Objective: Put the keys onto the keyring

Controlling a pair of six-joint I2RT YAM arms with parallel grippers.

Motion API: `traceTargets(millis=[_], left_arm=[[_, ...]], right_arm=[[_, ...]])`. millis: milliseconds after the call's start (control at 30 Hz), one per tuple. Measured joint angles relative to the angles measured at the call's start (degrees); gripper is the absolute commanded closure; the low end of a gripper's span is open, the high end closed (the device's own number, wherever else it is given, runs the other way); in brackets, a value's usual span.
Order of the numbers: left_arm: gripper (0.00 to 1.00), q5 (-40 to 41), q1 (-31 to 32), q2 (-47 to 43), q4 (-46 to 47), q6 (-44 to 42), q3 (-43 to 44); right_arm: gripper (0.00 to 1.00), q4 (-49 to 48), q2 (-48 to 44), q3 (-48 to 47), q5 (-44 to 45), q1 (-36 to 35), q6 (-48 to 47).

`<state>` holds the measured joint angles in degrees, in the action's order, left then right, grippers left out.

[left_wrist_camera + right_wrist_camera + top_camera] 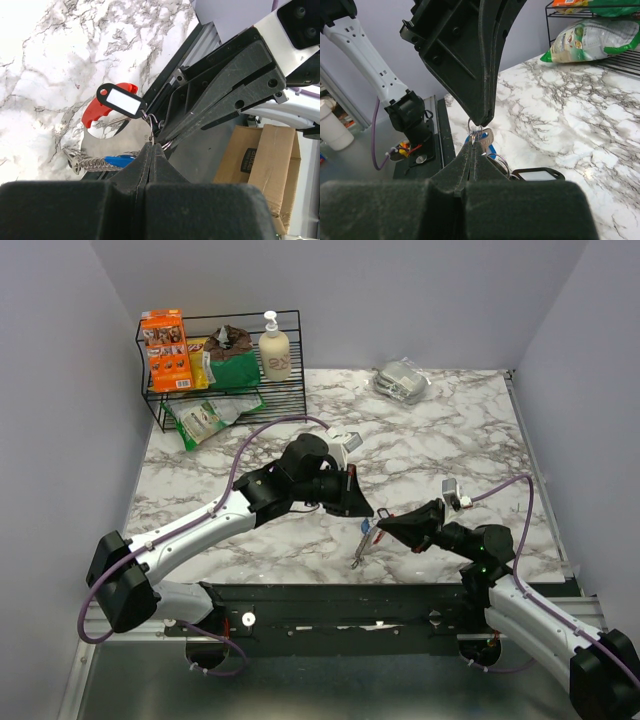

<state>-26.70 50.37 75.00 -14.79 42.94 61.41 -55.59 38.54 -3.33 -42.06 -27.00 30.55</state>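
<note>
The keyring hangs well above the table between my two grippers. Its red clip (101,108), silver chain (92,161) and black tag with a white label (122,100) dangle below a small silver ring (472,125). A silver key (486,135) and a blue-headed key (120,160) hang at that ring. My left gripper (151,145) is shut on the ring from one side. My right gripper (474,143) is shut on it from the other side, tip to tip with the left. In the top view the bunch (362,540) hangs under both tips.
A black wire rack (290,390) with snack packets and a soap bottle stands at the back left. A silver packet (402,380) lies at the back right. The black mounting rail (330,605) runs along the near edge. A cardboard box (265,160) sits beyond the table.
</note>
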Motion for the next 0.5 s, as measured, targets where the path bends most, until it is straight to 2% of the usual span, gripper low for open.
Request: traceTargets(millis=[500], left_arm=[[1.00, 0.04, 0.00, -0.26, 1.81, 0.44, 0.24]], right_arm=[[1.00, -0.02, 0.00, 0.00, 0.02, 0.00, 0.00]])
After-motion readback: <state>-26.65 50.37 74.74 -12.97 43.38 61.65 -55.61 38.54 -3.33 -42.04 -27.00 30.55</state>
